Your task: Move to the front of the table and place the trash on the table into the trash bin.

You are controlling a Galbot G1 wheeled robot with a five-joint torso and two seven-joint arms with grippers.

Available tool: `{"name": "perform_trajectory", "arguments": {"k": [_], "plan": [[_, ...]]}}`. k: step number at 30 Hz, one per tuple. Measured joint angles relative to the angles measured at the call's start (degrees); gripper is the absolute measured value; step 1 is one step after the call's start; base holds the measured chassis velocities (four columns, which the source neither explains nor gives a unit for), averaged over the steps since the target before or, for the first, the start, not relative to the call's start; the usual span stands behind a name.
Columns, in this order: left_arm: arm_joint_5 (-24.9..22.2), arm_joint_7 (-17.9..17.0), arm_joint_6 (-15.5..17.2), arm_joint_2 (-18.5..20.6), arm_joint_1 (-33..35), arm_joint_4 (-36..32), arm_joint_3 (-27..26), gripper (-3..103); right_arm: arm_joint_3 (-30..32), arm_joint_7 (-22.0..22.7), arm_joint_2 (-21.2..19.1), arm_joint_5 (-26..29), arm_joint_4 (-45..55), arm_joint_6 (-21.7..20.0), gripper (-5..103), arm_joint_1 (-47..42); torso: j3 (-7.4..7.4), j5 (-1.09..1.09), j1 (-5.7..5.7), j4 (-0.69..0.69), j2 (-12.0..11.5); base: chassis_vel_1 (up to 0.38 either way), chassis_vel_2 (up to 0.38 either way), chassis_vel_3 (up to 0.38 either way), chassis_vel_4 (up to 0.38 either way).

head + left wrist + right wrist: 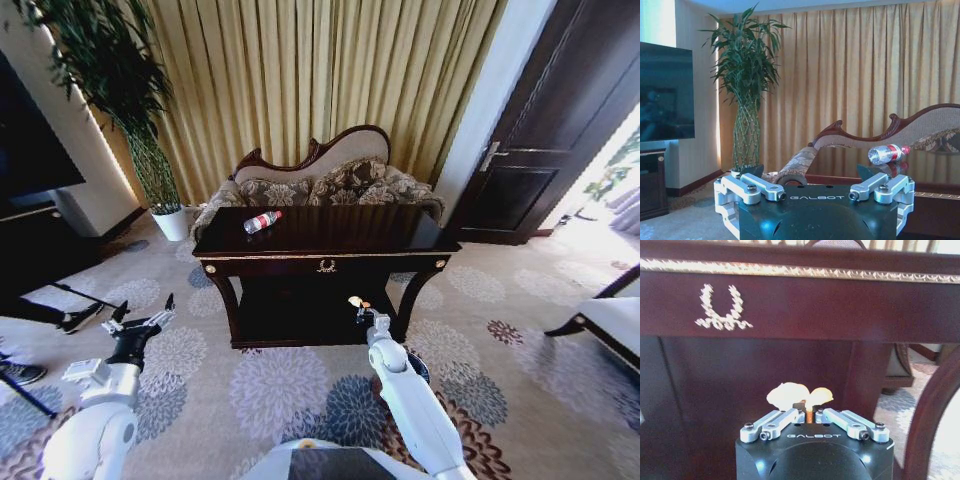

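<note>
The trash, as we see it, sits in two places: a clear plastic bottle (262, 221) with a red label lies on its side on the counter (330, 232), toward its left end, and a cluster of small pieces is caught in our right pincer. Going from left to right, our left pincer (143, 322) hangs above counter height over the patterned carpet (270, 380), well short of the counter and off its left front corner, fingers spread apart and grasping nothing. In the left wrist view those fingers (753, 189) stand wide, and the bottle (887, 153) lies beyond them and higher up, over the right-hand finger, resting on the glossy top with its reflection under it. Farther off to the left of this pincer stand a tall bamboo plant (125, 90) in a white pot (171, 222) and a dark screen (666, 91). Behind the counter is a carved-back sofa (330, 180) against gold curtains (330, 70).

Our right pincer (362, 311) is in front of the counter's front rail, just below the gold wreath ornament (722, 310) and a little to its right. It is clenched on the trash: two whitish lumps (797, 394) stand out past the fingertips, with a small orange piece (809, 415) pinched between the fingers just beneath them. The counter's dark underside and curved leg (925, 410) fill the space beyond this pincer. Below the right forearm, on the carpet, we glimpse a dark round rim (420, 370); we cannot tell what it is.
</note>
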Motion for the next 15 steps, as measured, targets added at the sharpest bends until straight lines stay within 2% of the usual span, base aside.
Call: {"name": "perform_trajectory", "arguments": {"k": [5,15], "plan": [[0.03,0.03,0.00,-0.13,-0.04,-0.08,0.20,100,0.22,1.34,0.75,-1.61,-5.32,0.46,5,3.10,0.00,0.00,0.00,0.01,-0.01,0.000,0.000,0.000,0.000],[0.02,0.30,0.00,-0.05,-0.06,0.25,0.04,100,0.24,0.25,0.53,-0.79,-3.76,0.62,5,2.39,0.00,0.00,0.00,0.00,0.00,0.000,0.000,0.000,0.000]]}}
